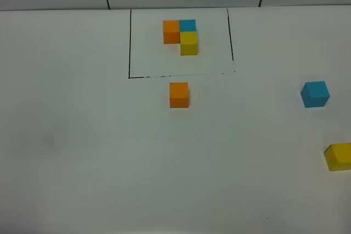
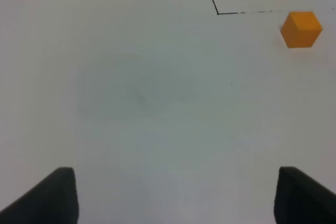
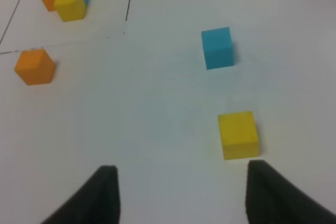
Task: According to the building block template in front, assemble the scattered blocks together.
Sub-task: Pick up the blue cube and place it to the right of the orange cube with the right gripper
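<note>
Well apart on the white table [image 1: 82,152], the orange block [image 1: 179,95] lies just near of the template [image 1: 181,39], with the blue block [image 1: 315,93] and yellow block [image 1: 338,157] at the right. The left gripper [image 2: 174,171] and right gripper [image 3: 182,166] both gape, holding nothing.

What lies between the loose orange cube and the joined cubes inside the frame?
Between the loose orange cube and the joined cubes lie only the frame's black line and bare table, clearest in the exterior high view.

Matt orange cube [image 1: 179,95], smooth white table [image 1: 82,146]
</note>
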Robot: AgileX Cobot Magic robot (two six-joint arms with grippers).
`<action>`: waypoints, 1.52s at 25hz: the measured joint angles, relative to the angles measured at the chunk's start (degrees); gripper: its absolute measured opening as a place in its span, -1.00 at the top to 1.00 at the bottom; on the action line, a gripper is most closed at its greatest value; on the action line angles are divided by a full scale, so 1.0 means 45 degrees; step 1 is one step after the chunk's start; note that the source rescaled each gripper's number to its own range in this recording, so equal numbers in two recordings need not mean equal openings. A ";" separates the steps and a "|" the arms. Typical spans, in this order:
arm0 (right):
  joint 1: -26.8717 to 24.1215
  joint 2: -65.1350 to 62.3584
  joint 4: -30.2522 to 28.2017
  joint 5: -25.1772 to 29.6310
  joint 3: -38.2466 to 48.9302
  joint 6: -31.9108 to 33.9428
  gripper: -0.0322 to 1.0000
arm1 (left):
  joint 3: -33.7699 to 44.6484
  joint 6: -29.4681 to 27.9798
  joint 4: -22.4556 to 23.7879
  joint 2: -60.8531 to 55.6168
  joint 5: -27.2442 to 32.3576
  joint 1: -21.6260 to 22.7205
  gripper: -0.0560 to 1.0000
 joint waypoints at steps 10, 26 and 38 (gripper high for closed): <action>0.0000 0.0000 0.0000 0.0000 0.0000 0.0000 0.61 | 0.0000 0.0010 0.0000 0.0022 0.0000 0.0000 -0.29; 0.0000 0.0000 0.0000 0.0000 0.0000 0.0000 0.61 | 0.0000 0.0010 0.0000 0.0035 0.0000 0.0000 -0.29; 0.0000 0.2625 0.0208 -0.0757 -0.0183 0.0000 0.61 | 0.0000 0.0010 0.0000 0.0035 0.0000 0.0000 -0.29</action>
